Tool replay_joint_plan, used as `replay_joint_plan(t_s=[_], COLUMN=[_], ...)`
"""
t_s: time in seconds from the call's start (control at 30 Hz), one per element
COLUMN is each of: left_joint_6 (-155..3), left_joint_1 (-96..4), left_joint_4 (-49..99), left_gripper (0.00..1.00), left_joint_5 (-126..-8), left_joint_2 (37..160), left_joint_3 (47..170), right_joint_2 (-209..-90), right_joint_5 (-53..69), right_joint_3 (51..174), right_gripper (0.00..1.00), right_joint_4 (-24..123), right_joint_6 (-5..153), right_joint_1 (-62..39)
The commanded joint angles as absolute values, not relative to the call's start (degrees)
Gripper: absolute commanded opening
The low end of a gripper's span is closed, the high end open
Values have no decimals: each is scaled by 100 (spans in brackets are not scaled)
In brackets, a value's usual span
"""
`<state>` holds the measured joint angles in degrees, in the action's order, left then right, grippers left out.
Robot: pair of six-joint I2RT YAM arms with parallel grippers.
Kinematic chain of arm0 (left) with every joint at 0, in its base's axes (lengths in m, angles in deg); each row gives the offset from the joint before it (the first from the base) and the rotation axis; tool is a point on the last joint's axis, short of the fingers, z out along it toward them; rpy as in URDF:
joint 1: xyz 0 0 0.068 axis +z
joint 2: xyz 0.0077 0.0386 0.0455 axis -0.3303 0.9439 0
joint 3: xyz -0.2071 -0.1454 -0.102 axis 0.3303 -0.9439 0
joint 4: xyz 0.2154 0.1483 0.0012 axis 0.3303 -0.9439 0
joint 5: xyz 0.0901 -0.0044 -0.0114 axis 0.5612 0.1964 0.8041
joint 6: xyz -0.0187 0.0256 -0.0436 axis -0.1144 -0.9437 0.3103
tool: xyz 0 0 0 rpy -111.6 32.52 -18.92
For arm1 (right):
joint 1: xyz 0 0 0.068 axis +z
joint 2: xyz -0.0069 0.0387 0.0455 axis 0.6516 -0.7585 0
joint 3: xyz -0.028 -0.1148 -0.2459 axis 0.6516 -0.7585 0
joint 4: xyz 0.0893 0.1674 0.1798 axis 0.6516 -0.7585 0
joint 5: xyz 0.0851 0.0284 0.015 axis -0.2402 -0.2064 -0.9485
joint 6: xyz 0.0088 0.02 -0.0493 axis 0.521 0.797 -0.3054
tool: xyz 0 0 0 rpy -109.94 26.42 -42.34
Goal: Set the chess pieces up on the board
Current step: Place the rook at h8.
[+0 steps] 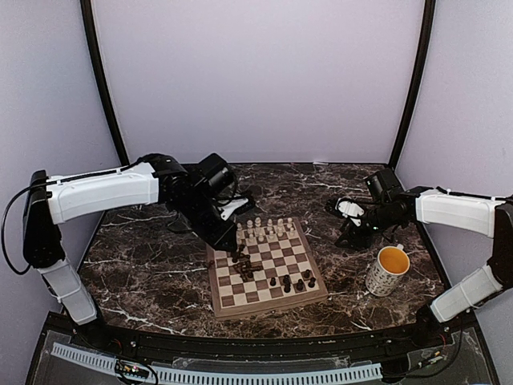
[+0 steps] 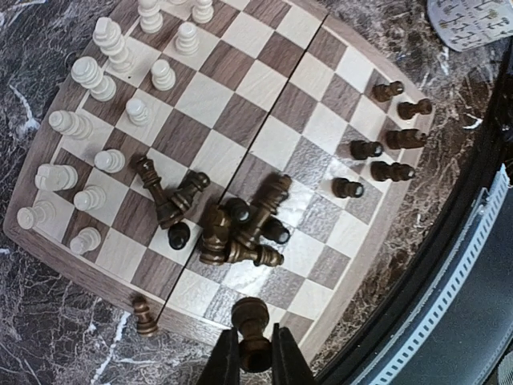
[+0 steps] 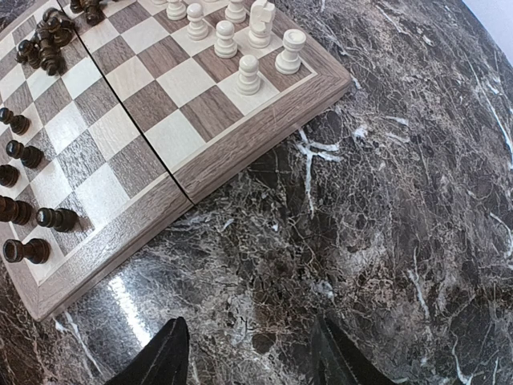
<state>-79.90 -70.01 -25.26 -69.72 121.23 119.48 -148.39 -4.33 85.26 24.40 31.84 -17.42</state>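
Observation:
The board (image 1: 272, 308) lies mid-table. Cream chess pieces (image 1: 268, 230) stand along its far rows. Dark ones (image 1: 292, 282) stand at the near right, and more lie toppled in a heap (image 2: 240, 228). My left gripper (image 2: 255, 357) hangs over the board's (image 2: 240, 120) left edge, shut on a dark brown piece (image 2: 250, 317) whose rounded head pokes out past the fingertips. One dark pawn (image 2: 144, 317) lies by the board's rim. My right gripper (image 3: 252, 337) is open over bare marble, to the right of the board (image 3: 240, 152).
A speckled mug (image 1: 389, 270) with a yellow inside stands on the marble table (image 1: 144, 265) right of the board, close to the right arm. Dark upright frame posts (image 1: 104, 88) flank the back corners.

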Motion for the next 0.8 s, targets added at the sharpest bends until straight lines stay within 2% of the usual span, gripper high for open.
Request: replay_joint_plan(t_s=[0.0,0.2,0.5,0.77], left_joint_6=[-7944,-7906,-7817,-7703], left_joint_1=[-7058,-7143,-7896,-8089], left_joint_4=[-2499,-2500,-2405,-2108], left_gripper=[6,6,8,8], left_joint_5=[-7357,-7354,-7258,-7044], left_joint_2=[11780,11616,11186,11296], left_joint_3=[11645,11185,10497,10268], right_joint_2=[-14793,-14765,-14803,-14824], right_joint_5=[-493,-507,-511,-519], right_joint_3=[8573,8560,8564,8581], right_gripper=[53,54,54,54], right_joint_4=[2460,2458,2462,2445], right_joint_6=[3143,3143,3134,3125], right_joint_1=[-1746,-1745,-1741,-1738])
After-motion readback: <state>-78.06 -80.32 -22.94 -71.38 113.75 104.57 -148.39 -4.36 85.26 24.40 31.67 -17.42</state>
